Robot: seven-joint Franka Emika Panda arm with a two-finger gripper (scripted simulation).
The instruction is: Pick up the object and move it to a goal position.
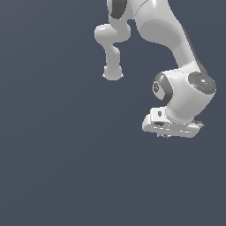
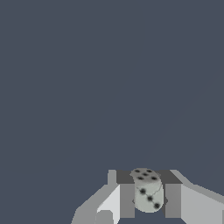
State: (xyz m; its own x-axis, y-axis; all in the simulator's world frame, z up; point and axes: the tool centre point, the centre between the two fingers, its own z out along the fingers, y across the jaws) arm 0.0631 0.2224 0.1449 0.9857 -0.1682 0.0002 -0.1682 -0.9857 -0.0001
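In the wrist view the object point(image 2: 148, 190) is a small pale grey die with rounded corners and black pips. It sits between the two grey finger pads point(image 2: 127, 200) of my gripper point(image 2: 149, 199), which is shut on it. In the exterior view my gripper point(image 1: 164, 134) hangs under the white hand at the exterior view's right, held in the air. Its fingers are short stubs there, and the object point(image 1: 164, 135) shows only as a tiny pale speck between them.
The white arm point(image 1: 163, 31) reaches down from the top of the exterior view, with an elbow joint point(image 1: 112, 70) at the upper middle. Only a plain dark grey-blue background point(image 1: 62, 154) lies around it. No goal marker shows.
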